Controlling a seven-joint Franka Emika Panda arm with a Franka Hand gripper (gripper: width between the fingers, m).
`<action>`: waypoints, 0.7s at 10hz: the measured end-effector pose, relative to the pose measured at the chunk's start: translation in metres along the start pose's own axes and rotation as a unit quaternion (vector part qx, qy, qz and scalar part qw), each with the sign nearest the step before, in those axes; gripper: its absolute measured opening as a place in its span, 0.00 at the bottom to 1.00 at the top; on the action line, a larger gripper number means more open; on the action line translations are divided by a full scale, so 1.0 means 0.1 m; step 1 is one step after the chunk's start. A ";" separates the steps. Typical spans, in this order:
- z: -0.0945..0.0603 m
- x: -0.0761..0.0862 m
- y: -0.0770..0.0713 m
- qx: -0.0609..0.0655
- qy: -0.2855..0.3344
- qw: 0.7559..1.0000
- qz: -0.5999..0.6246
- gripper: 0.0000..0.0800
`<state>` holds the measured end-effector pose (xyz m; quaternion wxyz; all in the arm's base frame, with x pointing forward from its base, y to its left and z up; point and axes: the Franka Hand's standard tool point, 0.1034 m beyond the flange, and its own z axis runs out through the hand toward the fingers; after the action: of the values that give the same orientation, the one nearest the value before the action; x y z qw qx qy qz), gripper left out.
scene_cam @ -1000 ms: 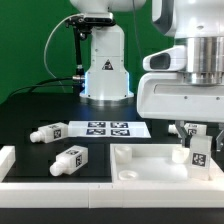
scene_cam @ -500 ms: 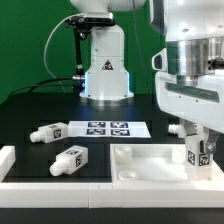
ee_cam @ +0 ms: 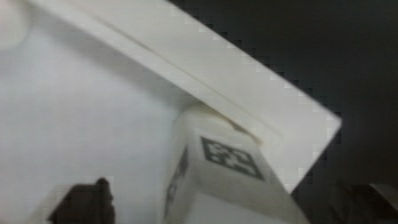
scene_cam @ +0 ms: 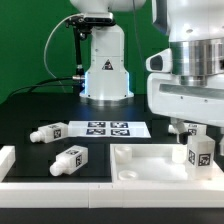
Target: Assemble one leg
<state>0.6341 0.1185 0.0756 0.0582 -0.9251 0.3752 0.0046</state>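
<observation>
leg in work (scene_cam: 199,153): white chunky peg, black-and-white tag facing forward, upright, lower right of the exterior view
same leg, wrist view (ee_cam: 224,160): tagged face visible, lower middle of frame, beside a white edge

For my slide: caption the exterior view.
Claw above an upright leg on the white panel; three legs lie loose.

A marker board (scene_cam: 108,128) lies flat on the black table (scene_cam: 25,115) in the middle of the frame. A large white panel (scene_cam: 150,170) fills the lower right. A green backdrop (scene_cam: 25,40) covers the upper left.
</observation>
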 end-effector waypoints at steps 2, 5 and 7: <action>0.00 -0.01 0.00 0.000 -0.002 0.998 -0.069 0.81; -0.03 0.05 0.02 -0.020 0.013 0.962 -0.272 0.81; -0.01 0.11 -0.02 -0.025 0.032 0.900 -0.433 0.81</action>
<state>0.6437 0.1121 0.0763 0.0192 -0.9971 -0.0609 -0.0414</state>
